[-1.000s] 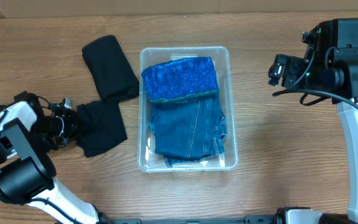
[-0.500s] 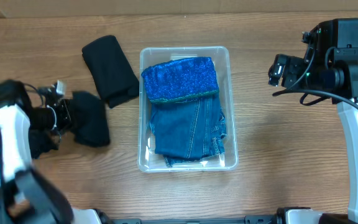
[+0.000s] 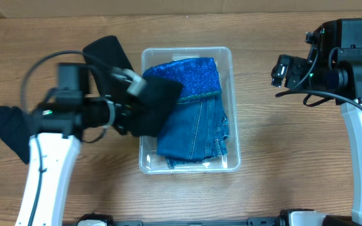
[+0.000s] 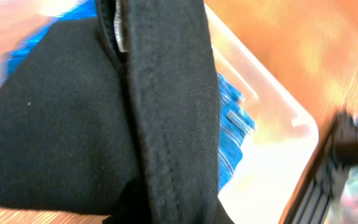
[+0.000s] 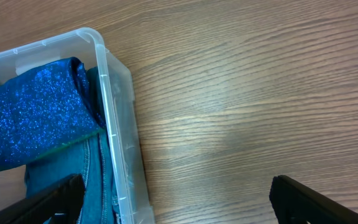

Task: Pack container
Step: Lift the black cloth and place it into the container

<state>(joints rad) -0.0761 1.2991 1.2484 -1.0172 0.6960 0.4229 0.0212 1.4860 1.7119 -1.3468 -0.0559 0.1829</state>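
Note:
The clear plastic container stands mid-table and holds a sparkly blue garment at the back and folded jeans in front. My left gripper is shut on a black garment and holds it over the container's left side. In the left wrist view the black garment fills the frame and hides the fingers; the container's corner and the jeans show behind it. My right gripper is open and empty above the table, right of the container.
A second folded black garment lies on the table behind the left arm, left of the container. A dark shape shows at the far left beside the arm. The right arm hovers at the right edge.
My left gripper has lifted the black garment off the table at the left and swung it right, over the container's left side. The right arm has not moved.

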